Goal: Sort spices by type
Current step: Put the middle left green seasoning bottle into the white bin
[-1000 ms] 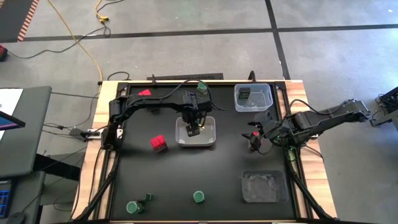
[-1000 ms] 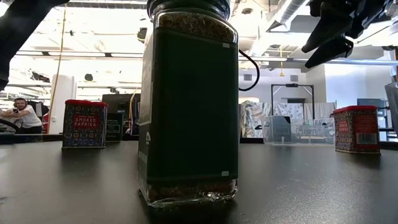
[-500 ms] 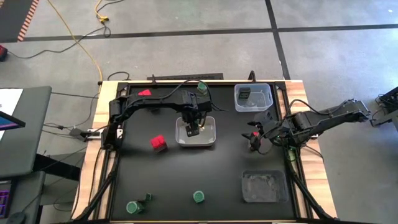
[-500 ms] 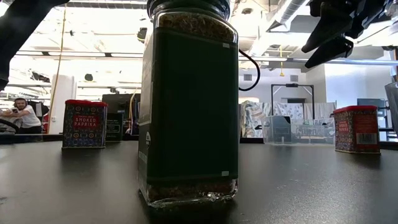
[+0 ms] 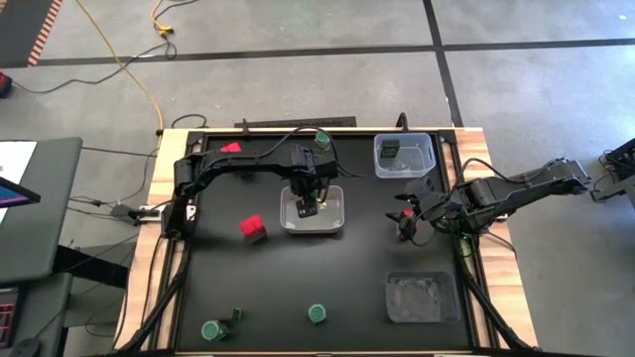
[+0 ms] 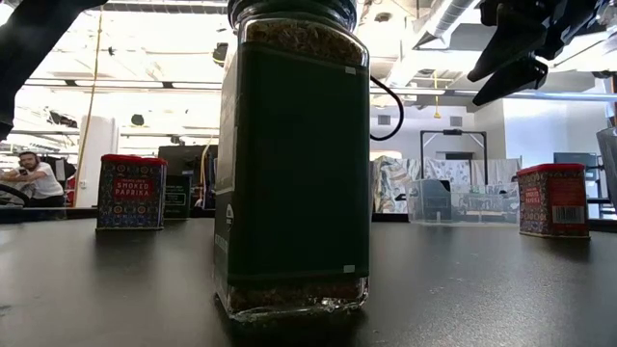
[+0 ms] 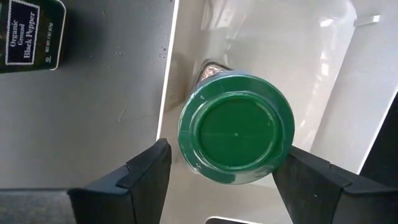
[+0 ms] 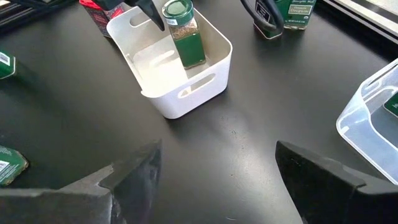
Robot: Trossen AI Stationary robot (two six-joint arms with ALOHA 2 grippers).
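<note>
A green-lidded spice jar [image 8: 185,34] is upright inside the white bin [image 5: 337,220] at the table's middle. My left gripper [image 5: 310,203] reaches down into the bin and is part open around this jar. My right gripper [image 5: 407,223] hangs open over the bare table to the right of the bin, holding nothing. Other spices stand around: a red box [image 5: 253,229], a second red box [image 5: 230,148], a green jar [image 5: 322,139] at the far edge, and two green jars [image 5: 317,314] [image 5: 211,330] near the front edge. A dark tin [image 5: 390,151] sits in the clear bin [image 5: 427,149]. My left gripper has the jar's round green lid [image 7: 236,129] between its two fingers [image 7: 146,177], one on each of two opposite sides of the rim. The fingers come from above, pointing down. The jar stays upright with its base down inside the bin; whether the base rests on the floor, I cannot tell.
A black pepper tin [image 7: 31,34] lies on the table just outside the white bin. An empty clear tray [image 5: 422,297] sits at the front right. A green jar [image 6: 294,164] stands close to the low camera, between two smoked paprika boxes [image 6: 131,191] [image 6: 552,200].
</note>
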